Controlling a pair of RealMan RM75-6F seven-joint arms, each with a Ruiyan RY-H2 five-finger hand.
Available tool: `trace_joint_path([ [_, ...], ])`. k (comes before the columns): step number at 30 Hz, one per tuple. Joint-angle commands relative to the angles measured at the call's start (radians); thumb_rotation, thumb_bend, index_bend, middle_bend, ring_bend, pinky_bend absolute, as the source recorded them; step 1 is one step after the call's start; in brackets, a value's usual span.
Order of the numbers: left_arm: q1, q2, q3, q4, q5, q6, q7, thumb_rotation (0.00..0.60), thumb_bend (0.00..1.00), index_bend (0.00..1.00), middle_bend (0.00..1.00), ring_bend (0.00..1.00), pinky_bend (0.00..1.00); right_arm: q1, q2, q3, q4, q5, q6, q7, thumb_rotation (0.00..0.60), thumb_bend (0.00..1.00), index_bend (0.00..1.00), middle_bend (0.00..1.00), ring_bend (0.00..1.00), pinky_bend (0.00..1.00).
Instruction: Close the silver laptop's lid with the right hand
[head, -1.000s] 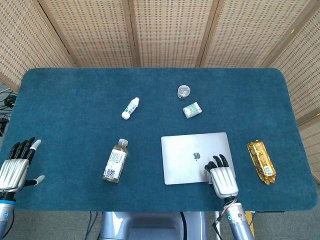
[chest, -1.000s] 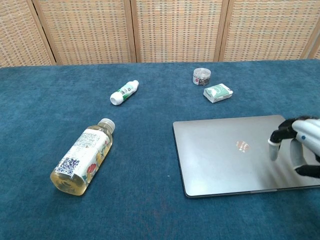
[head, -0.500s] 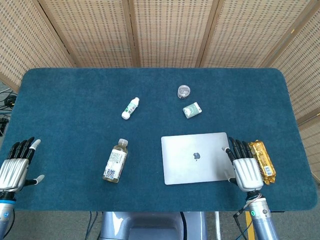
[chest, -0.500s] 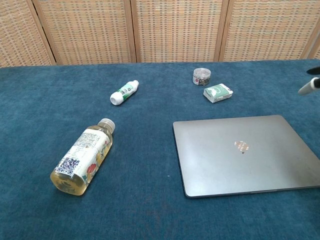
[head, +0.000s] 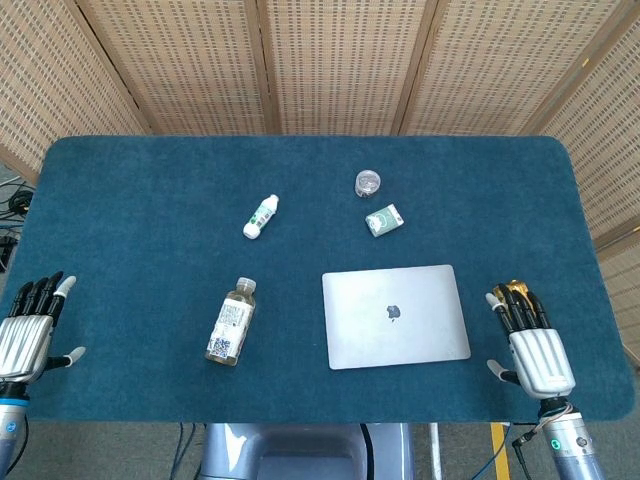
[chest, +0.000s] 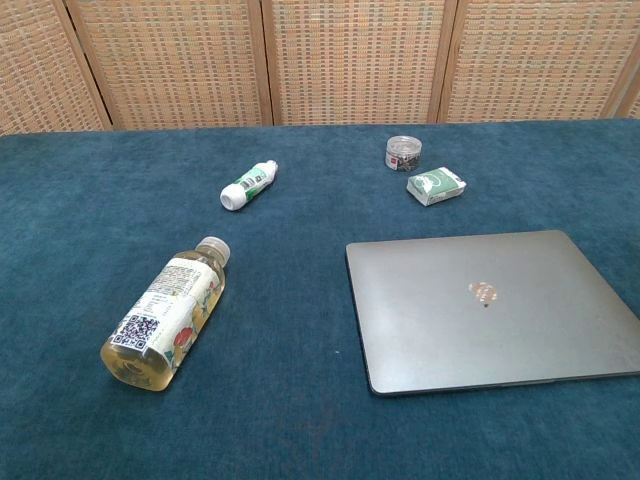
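The silver laptop (head: 394, 315) (chest: 490, 305) lies flat on the blue table with its lid down and the logo facing up. In the head view my right hand (head: 535, 344) hovers to the right of the laptop near the table's front edge, fingers spread, holding nothing and clear of the lid. It covers most of a gold-wrapped snack bar (head: 507, 289). My left hand (head: 30, 330) hovers at the front left corner, fingers apart and empty. Neither hand shows in the chest view.
A large drink bottle (head: 231, 322) (chest: 168, 312) lies on its side left of the laptop. Further back lie a small white bottle (head: 261, 216) (chest: 248, 185), a small clear jar (head: 369, 183) (chest: 403, 153) and a green-and-white packet (head: 384, 220) (chest: 436, 186).
My right hand lifted off the laptop lid and moved right, over the snack bar. It left the chest view. The laptop stays shut.
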Motion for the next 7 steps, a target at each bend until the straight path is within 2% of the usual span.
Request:
trace_joint_path([
  [1, 0.0, 0.0, -0.001, 0.0, 0.003, 0.003, -0.002, 0.6, 0.09, 0.0, 0.0, 0.0, 0.0, -0.006, 0.006, 0.01, 0.015, 0.005, -0.005, 0.024, 0.6, 0.13, 0.07, 0.0, 0.0, 0.0],
  [7, 0.002, 0.0, 0.003, -0.002, 0.011, 0.007, 0.003, 0.6, 0.09, 0.0, 0.0, 0.0, 0.0, -0.014, 0.014, 0.029, 0.023, 0.012, -0.004, 0.054, 0.6, 0.13, 0.07, 0.0, 0.0, 0.0],
])
